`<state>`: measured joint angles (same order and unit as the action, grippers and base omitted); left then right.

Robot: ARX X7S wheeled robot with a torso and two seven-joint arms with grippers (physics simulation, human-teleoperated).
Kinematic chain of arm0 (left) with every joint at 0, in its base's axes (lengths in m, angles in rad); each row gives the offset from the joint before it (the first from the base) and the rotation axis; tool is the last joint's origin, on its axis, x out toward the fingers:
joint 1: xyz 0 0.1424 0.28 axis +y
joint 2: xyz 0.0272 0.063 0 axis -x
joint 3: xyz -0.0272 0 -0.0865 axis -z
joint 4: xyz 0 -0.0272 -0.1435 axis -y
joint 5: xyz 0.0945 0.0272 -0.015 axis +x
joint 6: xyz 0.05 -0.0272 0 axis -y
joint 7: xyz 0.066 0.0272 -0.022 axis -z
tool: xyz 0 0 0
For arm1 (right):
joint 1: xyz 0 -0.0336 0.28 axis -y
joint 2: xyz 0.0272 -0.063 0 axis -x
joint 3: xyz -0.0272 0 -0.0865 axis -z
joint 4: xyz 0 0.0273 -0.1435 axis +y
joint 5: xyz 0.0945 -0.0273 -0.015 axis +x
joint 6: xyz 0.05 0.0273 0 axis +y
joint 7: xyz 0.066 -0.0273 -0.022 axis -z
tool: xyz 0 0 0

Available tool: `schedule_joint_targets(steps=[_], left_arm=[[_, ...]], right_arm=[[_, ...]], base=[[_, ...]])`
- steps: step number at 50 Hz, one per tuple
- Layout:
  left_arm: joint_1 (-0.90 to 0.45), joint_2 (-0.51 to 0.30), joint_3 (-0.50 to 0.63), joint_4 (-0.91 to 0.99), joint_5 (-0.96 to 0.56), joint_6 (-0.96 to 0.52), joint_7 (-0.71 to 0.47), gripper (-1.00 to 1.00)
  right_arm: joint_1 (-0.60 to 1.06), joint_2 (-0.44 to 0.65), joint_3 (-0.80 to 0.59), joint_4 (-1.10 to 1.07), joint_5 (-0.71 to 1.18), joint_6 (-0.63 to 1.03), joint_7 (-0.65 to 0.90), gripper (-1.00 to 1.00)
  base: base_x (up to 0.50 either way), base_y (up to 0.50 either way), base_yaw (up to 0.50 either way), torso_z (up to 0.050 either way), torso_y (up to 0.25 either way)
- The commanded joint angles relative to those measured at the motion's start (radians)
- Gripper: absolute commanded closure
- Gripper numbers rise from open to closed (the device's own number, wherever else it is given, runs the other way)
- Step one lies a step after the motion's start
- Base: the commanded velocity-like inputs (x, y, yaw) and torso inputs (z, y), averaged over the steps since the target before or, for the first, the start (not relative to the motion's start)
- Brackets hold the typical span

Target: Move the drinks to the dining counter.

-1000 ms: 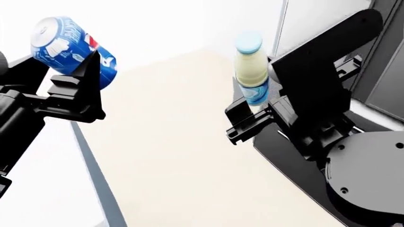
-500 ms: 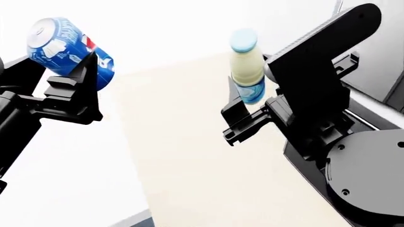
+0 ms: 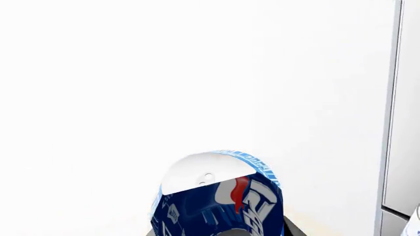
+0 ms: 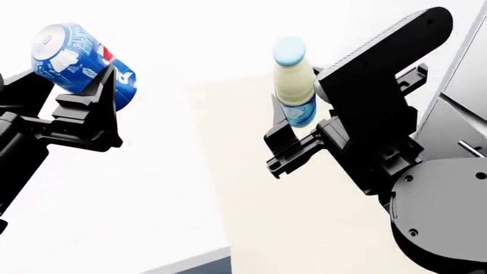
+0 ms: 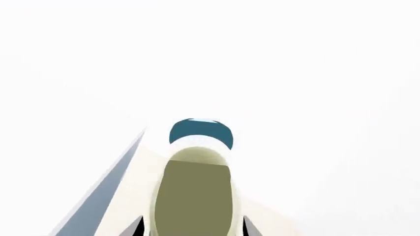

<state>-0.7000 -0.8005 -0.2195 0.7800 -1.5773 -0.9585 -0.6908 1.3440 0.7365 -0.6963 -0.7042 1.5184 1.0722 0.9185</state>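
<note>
Two drinks are held up in the head view. A blue soda can (image 4: 76, 54) with a silver top lies tilted in my left gripper (image 4: 85, 73), which is shut on it. A cream bottle (image 4: 293, 85) with a light-blue cap stands upright in my right gripper (image 4: 298, 114), also shut. The can (image 3: 220, 196) fills the low middle of the left wrist view, and the bottle (image 5: 194, 191) rises between the fingers in the right wrist view. Below and left of both spreads the dining counter (image 4: 114, 200), a plain white top with a blue-grey panel (image 4: 216, 266) at its edge.
A strip of cream floor (image 4: 304, 228) runs between the counter and my right arm. Grey cabinet panels (image 4: 464, 97) with a small handle stand at the far right. A grey panel edge (image 3: 402, 123) also shows in the left wrist view, and a blue-grey strip (image 5: 98, 196) in the right wrist view.
The whole view has swung: the white top now spreads further right, and the floor strip and grey panels have slid right. Both grippers keep their drinks, held as before.
</note>
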Motion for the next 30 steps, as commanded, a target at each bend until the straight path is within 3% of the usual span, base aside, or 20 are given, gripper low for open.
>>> schedule_joint_targets(steps=[1,30], left_arm=[[0.020,0.001,-0.011,0.001,0.010,0.013,0.004,1.00],[0.037,-0.012,-0.024,0.005,0.003,0.027,0.004,1.00]], right_arm=[[0.006,-0.007,-0.001,0.000,-0.037,0.010,-0.013,1.00],[0.008,-0.003,-0.012,0.001,-0.043,0.006,-0.019,1.00]], base=[[0.00,0.00,0.50,0.000,0.000],[0.00,0.00,0.50,0.000,0.001]])
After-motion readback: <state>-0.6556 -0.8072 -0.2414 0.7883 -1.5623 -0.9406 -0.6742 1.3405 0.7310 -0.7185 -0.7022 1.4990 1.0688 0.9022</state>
